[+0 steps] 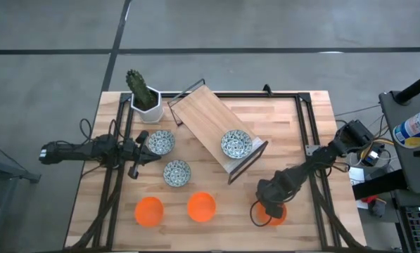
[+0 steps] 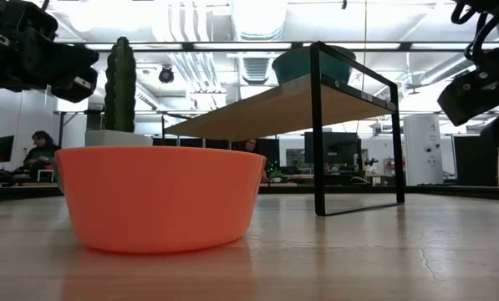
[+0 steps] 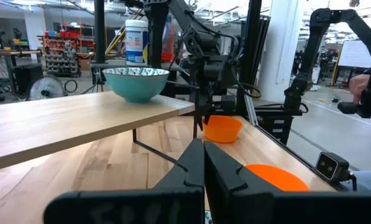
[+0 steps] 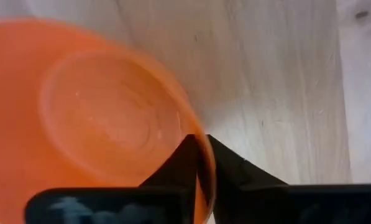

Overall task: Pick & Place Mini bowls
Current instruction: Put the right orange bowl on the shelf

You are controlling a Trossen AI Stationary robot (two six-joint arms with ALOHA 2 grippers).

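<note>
One orange bowl [image 4: 92,124] sits mouth up on your worktop [image 1: 294,133]; your right pincer [image 4: 201,149] pinches its rim. Your left pincer [image 3: 204,163] waits, pressed together.

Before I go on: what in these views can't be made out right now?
- High view: most of the orange bowl that the right gripper pinches is covered by the arm.
- Right wrist view: that bowl's near rim is cut off by the frame edge.
- Low view: the shelf bowl shows only in part.
</note>
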